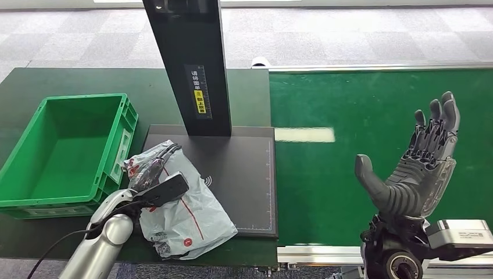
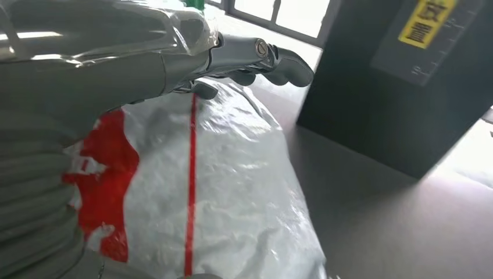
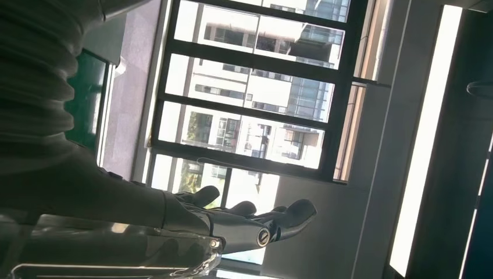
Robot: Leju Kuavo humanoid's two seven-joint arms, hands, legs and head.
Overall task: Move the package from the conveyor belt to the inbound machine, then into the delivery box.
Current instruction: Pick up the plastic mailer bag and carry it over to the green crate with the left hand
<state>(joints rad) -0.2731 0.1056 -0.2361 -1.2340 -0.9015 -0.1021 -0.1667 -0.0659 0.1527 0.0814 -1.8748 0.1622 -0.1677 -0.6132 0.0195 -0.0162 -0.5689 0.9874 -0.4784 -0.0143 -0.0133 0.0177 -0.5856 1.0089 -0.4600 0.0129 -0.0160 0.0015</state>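
The package (image 1: 177, 215), a white plastic mailer with red markings, lay on the dark plate (image 1: 244, 174) of the inbound machine, overhanging the plate's near-left corner. The machine's black column (image 1: 189, 64) rose from the back of the plate. The green box (image 1: 35, 174) stood empty just left of the plate. The belt (image 1: 378, 116), to the right of the plate, carried no parcel.

The left hand (image 1: 160, 189) rested on the upper part of the package. In the head view its wrist camera lay over the bag, and the darker fingers (image 1: 154, 160) reached across the crumpled end nearest the box. In the left wrist view the thumb hovered above the bag's surface. Whether the fingers had closed enough to hold the bag cannot be told from these views.

The right hand (image 1: 415, 168) was raised over the belt, palm up, fingers spread, holding nothing.

Judged from this layout, the belt-to-machine step was complete and the machine-to-box step was in hand, at the grasp. The next move would call for a firm grip on the slack plastic. It would then call for a lift high enough to clear the box's near wall, a short carry leftward, and a release inside the box. The limp, slippery film was likely to sag or slide out of a loose hold.
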